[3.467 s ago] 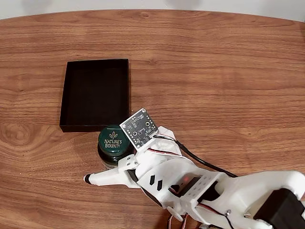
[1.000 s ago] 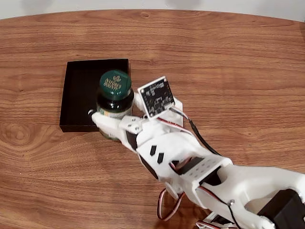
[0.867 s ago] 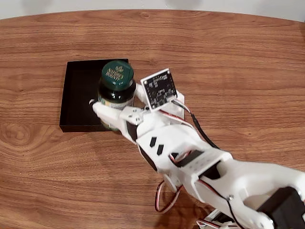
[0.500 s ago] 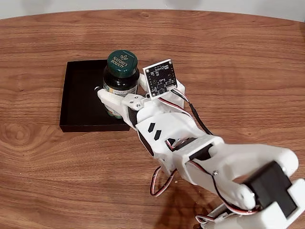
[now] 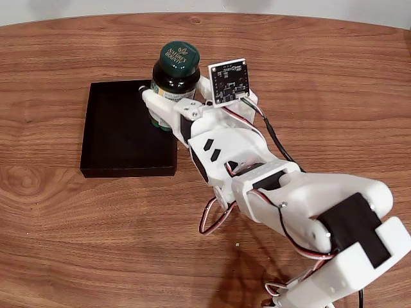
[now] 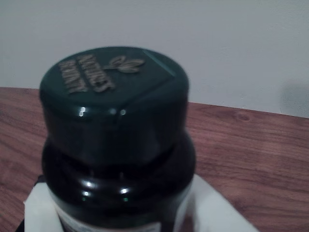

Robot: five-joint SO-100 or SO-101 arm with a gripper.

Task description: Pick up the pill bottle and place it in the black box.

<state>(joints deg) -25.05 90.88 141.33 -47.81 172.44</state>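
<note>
The pill bottle (image 5: 176, 72), dark green with a green printed cap, hangs in the air over the far right corner of the black box (image 5: 122, 131) in the fixed view. My white gripper (image 5: 172, 102) is shut on its body from the near side, one finger (image 5: 157, 101) crossing in front of the label. In the wrist view the pill bottle (image 6: 116, 125) looms close and slightly tilted, with white fingers (image 6: 41, 210) at its base. The box floor is bare.
A wooden table (image 5: 321, 90) stretches out on all sides, with a pale wall (image 6: 231, 43) behind its far edge. My white arm (image 5: 282, 199) runs from the lower right corner, trailing loose wires (image 5: 215, 221) above the tabletop.
Over the last seconds my gripper lifted the bottle from the table in front of the box and carried it up and away, across the box to its far right corner.
</note>
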